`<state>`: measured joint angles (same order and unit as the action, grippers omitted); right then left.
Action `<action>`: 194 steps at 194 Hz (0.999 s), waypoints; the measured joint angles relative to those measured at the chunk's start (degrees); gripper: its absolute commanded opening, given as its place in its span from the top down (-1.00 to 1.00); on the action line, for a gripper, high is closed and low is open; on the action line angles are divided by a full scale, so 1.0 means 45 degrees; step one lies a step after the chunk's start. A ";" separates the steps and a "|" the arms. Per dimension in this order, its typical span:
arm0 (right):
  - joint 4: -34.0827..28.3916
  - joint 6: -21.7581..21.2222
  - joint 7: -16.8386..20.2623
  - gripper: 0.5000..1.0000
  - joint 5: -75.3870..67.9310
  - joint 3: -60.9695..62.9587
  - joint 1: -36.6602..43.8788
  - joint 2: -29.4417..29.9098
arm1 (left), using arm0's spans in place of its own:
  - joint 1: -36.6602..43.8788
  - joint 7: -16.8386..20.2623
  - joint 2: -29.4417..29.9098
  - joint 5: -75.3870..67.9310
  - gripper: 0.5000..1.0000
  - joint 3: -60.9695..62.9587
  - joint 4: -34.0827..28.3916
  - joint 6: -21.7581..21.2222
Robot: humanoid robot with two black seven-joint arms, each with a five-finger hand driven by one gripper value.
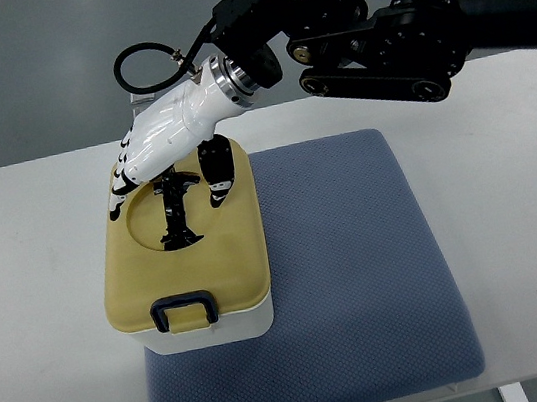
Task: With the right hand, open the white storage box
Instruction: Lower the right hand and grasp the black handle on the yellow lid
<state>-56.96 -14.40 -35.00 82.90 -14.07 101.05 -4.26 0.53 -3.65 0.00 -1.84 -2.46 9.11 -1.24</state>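
- Reaching in from the right edge, the right arm holds the right hand [168, 147] over the far part of the white storage box [207, 333]
- Its fingers [124, 182] are loosely curled and point down and to the left at the far-left rim of the lid; the thumb [216, 173] hangs down on the lid; they seem to grip nothing, though contact is hard to judge
- This box has a yellowish lid [231, 257] and stands on the left part of a blue mat [361, 278], on the white table [507, 175]
- Its long axis runs from near to far
- A dark latch [183, 308] sits at the near edge, on the side away from the hand; a black handle [178, 215] lies in the round recess, just under the palm
- My guess is that the handle is the closer target
- No left arm is visible
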 measured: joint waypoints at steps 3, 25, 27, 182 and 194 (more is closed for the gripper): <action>0.0000 0.0018 0.0000 -0.42 0.0081 -0.0014 0.0001 0.0007 | 0.0000 0.0000 0.0000 0.0000 -1.00 0.0000 0.0000 0.0000; 0.0001 0.0085 0.0001 -0.25 0.0452 -0.0129 -0.0014 0.0045 | 0.0002 0.0000 0.0000 0.0000 -1.00 0.0000 0.0000 0.0000; 0.0001 0.0087 0.0001 -0.25 0.0466 -0.0135 -0.0026 0.0049 | 0.0001 -0.0001 0.0000 0.0000 -1.00 0.0000 0.0000 0.0000; 0.0024 0.0311 0.0002 1.00 0.0583 -0.0091 -0.0181 0.0064 | 0.0001 0.0000 0.0000 0.0000 -1.00 0.0000 0.0002 0.0006; 0.0024 0.0311 0.0002 1.00 0.0583 -0.0071 -0.0199 0.0066 | 0.0001 0.0000 0.0000 0.0000 -1.00 0.0000 0.0002 0.0006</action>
<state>-56.86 -13.00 -34.99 85.52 -14.39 100.15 -3.96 0.53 -3.65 0.00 -1.84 -2.46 9.12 -1.22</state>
